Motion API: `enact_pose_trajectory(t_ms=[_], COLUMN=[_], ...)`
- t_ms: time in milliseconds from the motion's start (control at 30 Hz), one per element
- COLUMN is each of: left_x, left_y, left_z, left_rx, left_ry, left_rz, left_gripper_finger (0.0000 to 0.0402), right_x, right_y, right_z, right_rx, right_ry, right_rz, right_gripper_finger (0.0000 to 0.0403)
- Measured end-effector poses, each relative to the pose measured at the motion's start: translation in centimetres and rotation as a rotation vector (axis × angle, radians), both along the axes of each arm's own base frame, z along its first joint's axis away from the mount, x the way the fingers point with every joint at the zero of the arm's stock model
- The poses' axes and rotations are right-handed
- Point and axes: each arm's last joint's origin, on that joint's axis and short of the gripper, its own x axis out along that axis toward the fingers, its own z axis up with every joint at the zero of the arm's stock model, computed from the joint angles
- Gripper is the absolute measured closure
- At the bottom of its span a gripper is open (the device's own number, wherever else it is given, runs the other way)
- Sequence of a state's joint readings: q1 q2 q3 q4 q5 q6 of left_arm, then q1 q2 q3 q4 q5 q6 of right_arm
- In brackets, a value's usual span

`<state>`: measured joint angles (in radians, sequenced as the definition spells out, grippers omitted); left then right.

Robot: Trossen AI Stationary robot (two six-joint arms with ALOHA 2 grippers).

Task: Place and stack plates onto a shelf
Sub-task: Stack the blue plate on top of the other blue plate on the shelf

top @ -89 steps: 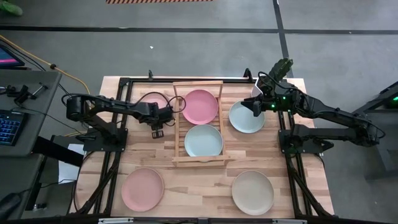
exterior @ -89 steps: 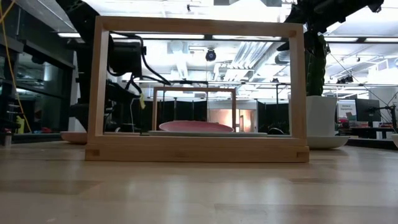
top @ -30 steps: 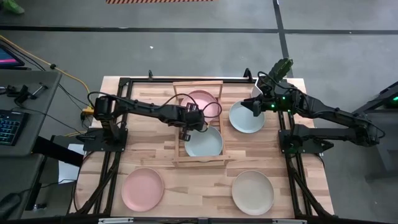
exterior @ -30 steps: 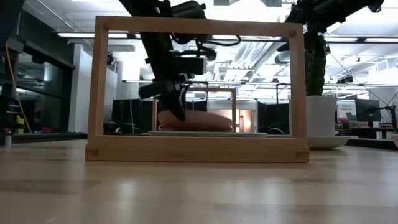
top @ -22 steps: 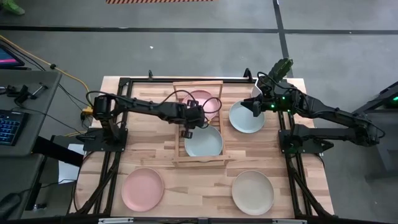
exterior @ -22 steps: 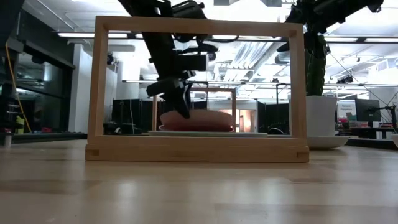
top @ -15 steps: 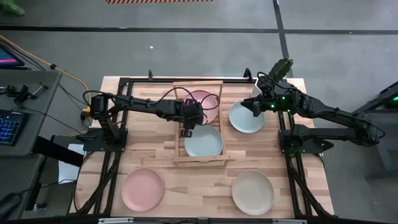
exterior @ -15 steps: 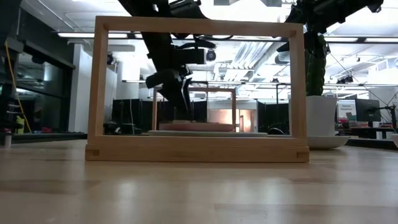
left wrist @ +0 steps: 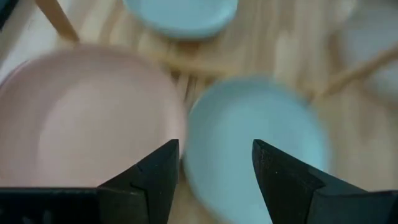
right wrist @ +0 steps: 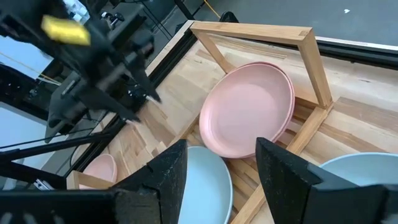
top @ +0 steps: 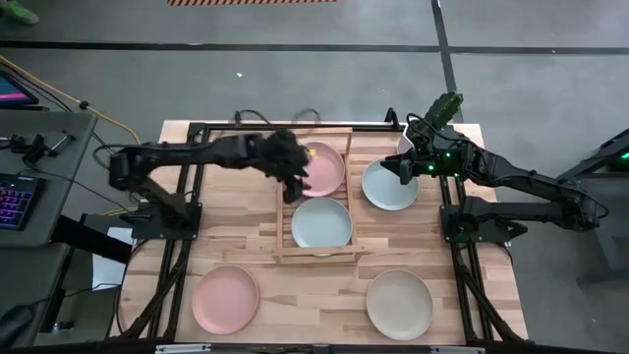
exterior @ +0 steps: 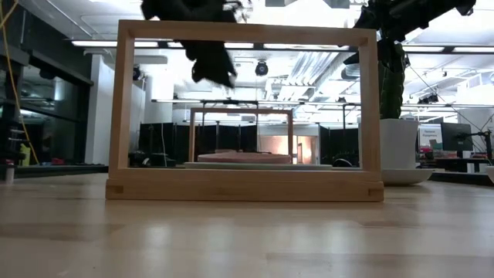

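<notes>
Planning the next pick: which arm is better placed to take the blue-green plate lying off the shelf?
Right. The right hand hovers open at that blue-green plate's rim; the left hand is open over the shelf, by the pink plates.

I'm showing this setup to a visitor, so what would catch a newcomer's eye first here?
Probably the wooden shelf mid-table, holding a pink plate at its far end and a pale blue-green plate at its near end. Next, the left hand, open and empty, raised above the shelf's left rail, with more plates lying loose around it.

No readable text, labels, brands or numbers on any surface in view.
</notes>
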<state>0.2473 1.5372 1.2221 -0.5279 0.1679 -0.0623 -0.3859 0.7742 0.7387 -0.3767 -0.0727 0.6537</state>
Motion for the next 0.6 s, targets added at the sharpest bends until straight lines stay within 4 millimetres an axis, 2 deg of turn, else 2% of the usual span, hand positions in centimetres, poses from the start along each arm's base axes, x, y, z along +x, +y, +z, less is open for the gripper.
enact_pose_trajectory(t_ms=[167,367,500,600], left_x=[-2.9,-6.8,-8.7,-9.5], left_y=[-0.4,-1.7,-2.0,-1.7], left_z=[2.0,1.1,0.6,0.7], left_rx=[-0.081,-0.225,-0.285,-0.267], left_ry=[-0.366,-0.787,-0.91,-0.933], left_rz=[0.101,0.16,0.18,0.222], left_gripper_finger=[0.0209,0.0209,0.0209,0.0209], right_x=[0.0,0.0,1.0,2.8], right_y=[0.1,0.5,0.8,1.4], right_z=[-0.1,-0.9,-2.8,-4.2], right_rx=[0.01,0.083,0.139,0.152], right_ry=[0.012,0.073,0.234,0.322], right_rz=[0.02,0.111,0.158,0.222], right_gripper_finger=[0.0231,0.0231,0.0231,0.0231])
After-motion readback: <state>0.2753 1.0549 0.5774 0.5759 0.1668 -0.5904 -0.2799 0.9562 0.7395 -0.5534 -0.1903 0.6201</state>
